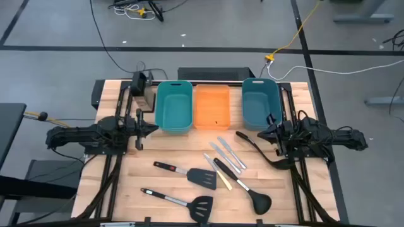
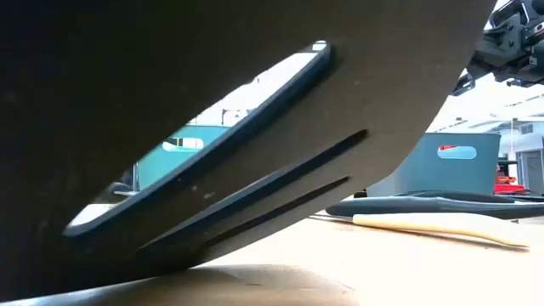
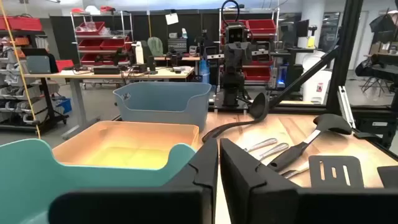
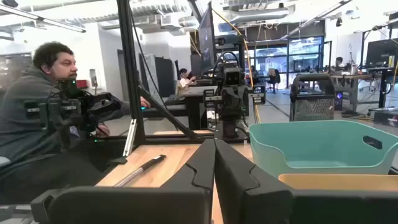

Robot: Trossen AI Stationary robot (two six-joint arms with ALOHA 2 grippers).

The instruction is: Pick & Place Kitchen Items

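Two black slotted spatulas (image 1: pixel 189 174) (image 1: pixel 184 203), a black ladle (image 1: pixel 247 189), silver knives (image 1: pixel 227 153) and a yellowish stick (image 1: pixel 222 176) lie flat on the wooden table. A second black ladle (image 1: pixel 259 150) lies by the right arm. My left gripper (image 1: pixel 150 129) hangs shut and empty at the left, beside the left teal bin (image 1: pixel 173 106). My right gripper (image 1: pixel 265 133) hangs shut and empty at the right, in front of the right teal bin (image 1: pixel 261 103). In the low view a spatula blade (image 2: pixel 212 170) fills most of the picture; the stick (image 2: pixel 442 225) lies behind it.
An orange bin (image 1: pixel 211 107) stands between the two teal bins at the table's far side. Bare table (image 1: pixel 136 189) lies at the near left. A person (image 4: pixel 43 99) sits beyond the table in the right wrist view.
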